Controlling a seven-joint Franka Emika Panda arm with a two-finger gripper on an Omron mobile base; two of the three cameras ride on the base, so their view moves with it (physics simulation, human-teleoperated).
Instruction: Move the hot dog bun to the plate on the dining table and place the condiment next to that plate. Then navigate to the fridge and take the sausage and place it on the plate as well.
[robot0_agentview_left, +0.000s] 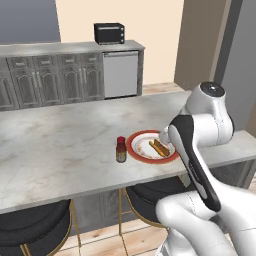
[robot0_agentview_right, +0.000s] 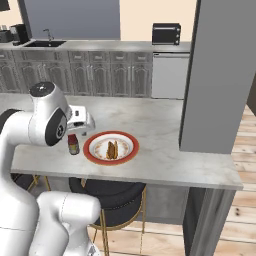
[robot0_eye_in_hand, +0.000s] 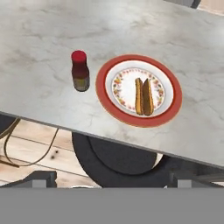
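The hot dog bun (robot0_eye_in_hand: 144, 96) — a small tan-orange split roll, elongated and soft-edged — lies in the white centre of the round plate (robot0_eye_in_hand: 107, 99), whose broad red rim circles a ring of tiny speckled pattern. The plate sits near the front edge of the pale grey marbled tabletop (robot0_eye_in_hand: 43, 39), smooth and faintly veined. Just beside the plate, not touching it, the condiment (robot0_eye_in_hand: 80, 71) stands upright: a squat dark red bottle with a rounded red cap. In the right base view its yellow label shows faintly. Below the tabletop's edge a black round stool (robot0_eye_in_hand: 118, 159) with thin gold legs rests on the wooden plank floor. The gripper (robot0_agentview_right: 80, 121), white and boxy, hangs short of the bottle with its fingers spread wide and nothing between them.
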